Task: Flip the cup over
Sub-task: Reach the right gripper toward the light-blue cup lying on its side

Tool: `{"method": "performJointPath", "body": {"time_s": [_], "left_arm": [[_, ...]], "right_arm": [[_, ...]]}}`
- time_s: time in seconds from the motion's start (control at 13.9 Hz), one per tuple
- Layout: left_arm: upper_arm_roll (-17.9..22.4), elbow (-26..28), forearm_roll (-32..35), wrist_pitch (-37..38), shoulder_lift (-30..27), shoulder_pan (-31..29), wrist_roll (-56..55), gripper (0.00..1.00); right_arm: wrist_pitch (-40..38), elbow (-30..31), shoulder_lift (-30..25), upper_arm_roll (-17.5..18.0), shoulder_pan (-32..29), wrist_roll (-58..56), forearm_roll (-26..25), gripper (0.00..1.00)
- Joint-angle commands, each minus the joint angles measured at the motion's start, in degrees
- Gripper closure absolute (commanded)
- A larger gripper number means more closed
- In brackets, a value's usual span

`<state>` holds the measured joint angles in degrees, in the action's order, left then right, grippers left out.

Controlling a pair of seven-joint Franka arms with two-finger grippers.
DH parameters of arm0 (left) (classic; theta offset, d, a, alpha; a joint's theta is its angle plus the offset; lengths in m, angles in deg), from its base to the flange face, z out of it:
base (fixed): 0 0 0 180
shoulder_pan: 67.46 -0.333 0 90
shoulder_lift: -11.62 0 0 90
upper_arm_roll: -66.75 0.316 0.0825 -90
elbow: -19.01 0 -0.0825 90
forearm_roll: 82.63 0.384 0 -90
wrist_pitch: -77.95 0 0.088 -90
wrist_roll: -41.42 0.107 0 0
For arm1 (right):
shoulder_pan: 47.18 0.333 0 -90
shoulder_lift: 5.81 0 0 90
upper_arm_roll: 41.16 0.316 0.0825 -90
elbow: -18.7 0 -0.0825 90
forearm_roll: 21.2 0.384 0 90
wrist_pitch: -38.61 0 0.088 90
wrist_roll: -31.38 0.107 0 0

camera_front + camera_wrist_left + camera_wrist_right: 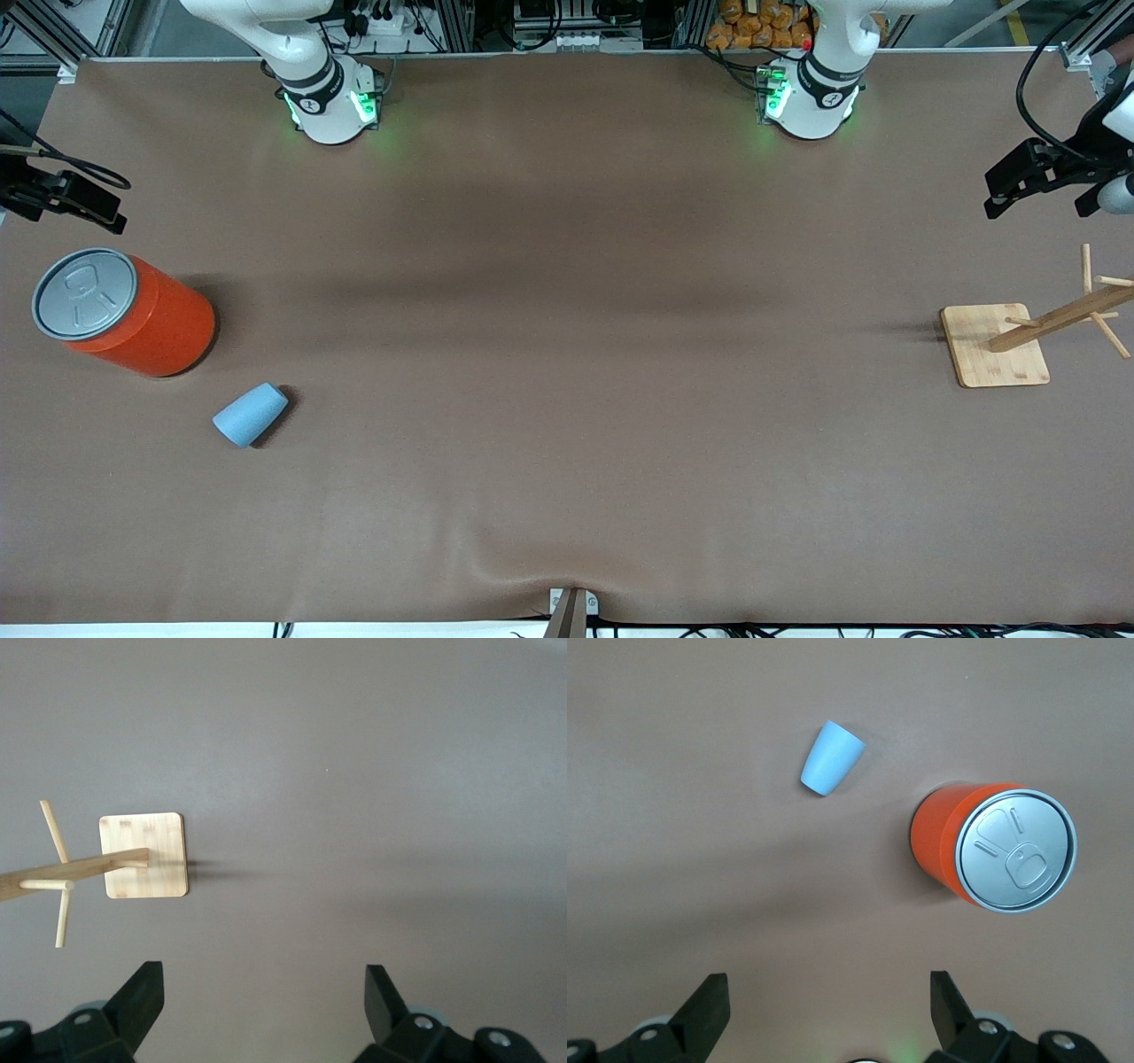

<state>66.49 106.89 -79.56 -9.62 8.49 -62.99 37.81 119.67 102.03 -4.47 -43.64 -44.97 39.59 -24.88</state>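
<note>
At the right arm's end of the table, the right gripper [824,1010] is held in the air with its fingers [709,1001] spread wide and nothing between them. The cup [251,415] is seen on the table, lying on its side, just beside the can [124,312] and nearer to the front camera. The can is shown upright, its grey lid [1020,850] on top. At the left arm's end, the left gripper [264,1010] is likewise held aloft with fingers [142,997] parted and empty, near the rack [1019,341], whose square base [144,856] rests on the table [567,354].
</note>
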Motion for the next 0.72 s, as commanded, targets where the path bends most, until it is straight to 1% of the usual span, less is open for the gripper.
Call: {"method": "performJointPath", "body": {"time_s": [0.0,0.22,0.29,0.36,0.65], "left_arm": [[-0.1,-0.8,-0.9,2.3,-0.6,0.0,0.8,0.00],[0.0,-1.3,-1.6,2.4,-0.3,0.0,0.7,0.00],[0.0,-1.3,-1.8,2.4,-0.3,0.0,0.7,0.00],[0.1,-1.2,-2.3,2.4,-0.3,0.0,0.7,0.00],[0.0,-0.4,-2.5,4.4,-0.4,0.3,0.8,0.00]], "right_arm": [[-0.9,-1.8,0.9,1.0,-1.3,0.8,-1.1,0.00],[-0.2,-1.2,1.2,0.9,-1.4,1.0,-0.3,0.00],[0.7,-1.1,2.5,0.9,-1.5,1.8,-0.3,0.00],[2.2,-1.1,4.6,0.9,-1.4,4.7,-0.3,0.00],[13.7,-1.1,13.8,0.9,-1.9,16.7,-0.4,0.00]]}}
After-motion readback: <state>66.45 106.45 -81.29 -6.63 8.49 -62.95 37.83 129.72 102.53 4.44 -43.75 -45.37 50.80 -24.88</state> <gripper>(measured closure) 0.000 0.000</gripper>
